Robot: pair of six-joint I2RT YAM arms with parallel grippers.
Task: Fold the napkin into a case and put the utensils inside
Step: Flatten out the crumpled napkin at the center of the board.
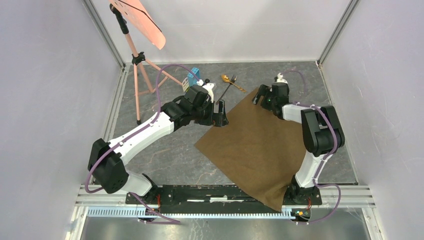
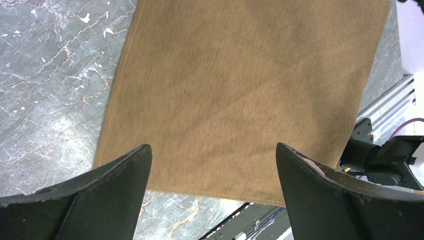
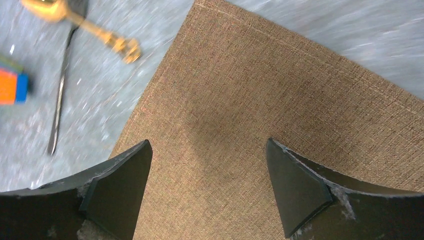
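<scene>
The brown napkin (image 1: 260,145) lies flat and unfolded on the table, turned like a diamond. My left gripper (image 1: 220,118) is open and empty at the napkin's far left edge; in the left wrist view the gripper (image 2: 212,147) hangs over the cloth (image 2: 240,85). My right gripper (image 1: 257,98) is open and empty over the napkin's far corner, also seen in the right wrist view (image 3: 209,145) above the cloth (image 3: 280,110). The gold spoon (image 1: 231,80) and dark fork (image 1: 226,90) lie crossed on the table just beyond that corner. The right wrist view shows the spoon (image 3: 80,25) and the fork (image 3: 62,90).
Colourful toy blocks (image 1: 193,79) stand behind my left gripper and also show in the right wrist view (image 3: 12,86). A pink tripod (image 1: 140,75) holding an orange card stands at the back left. The napkin's near corner hangs over the front rail (image 1: 200,192).
</scene>
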